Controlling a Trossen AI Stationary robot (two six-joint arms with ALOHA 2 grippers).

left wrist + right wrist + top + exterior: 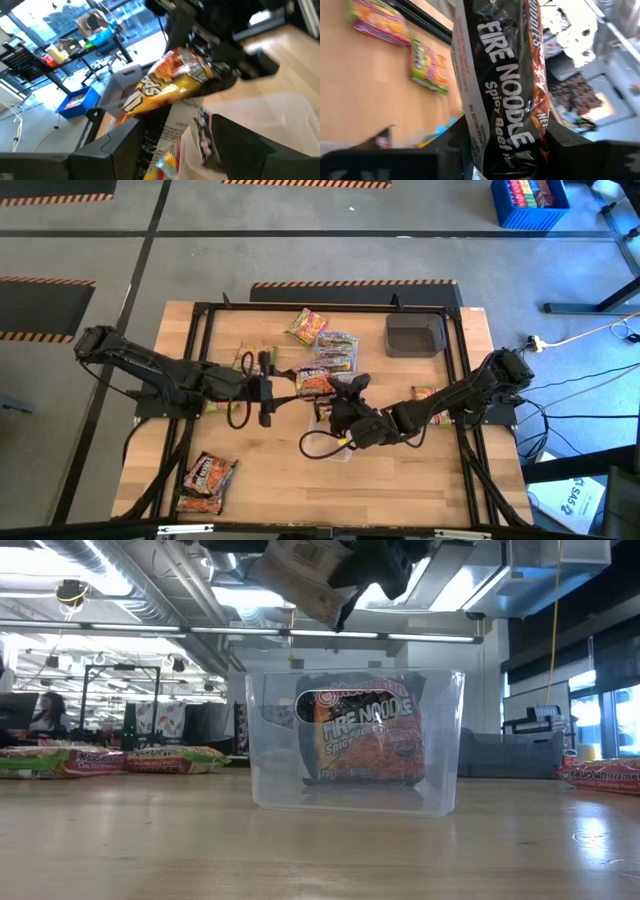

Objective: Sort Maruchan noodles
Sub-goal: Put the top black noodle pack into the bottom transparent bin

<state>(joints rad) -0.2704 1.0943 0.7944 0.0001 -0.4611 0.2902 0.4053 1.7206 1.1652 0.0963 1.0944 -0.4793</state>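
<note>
Noodle packet (360, 735) upright in clear tub (440, 790) mid-table, another packet (314, 381) above it, tray (414, 336) behind-right

Both arms stretch in toward the middle. Left hand (266, 388) sits around 9 o'clock of center, fingers spread apart. Right hand (345, 402) is near center, reaching from 3 o'clock, fingers clamped on a noodle packet.

Overhead straight down, low level view close to tub (355, 740), wrists close-up
</note>
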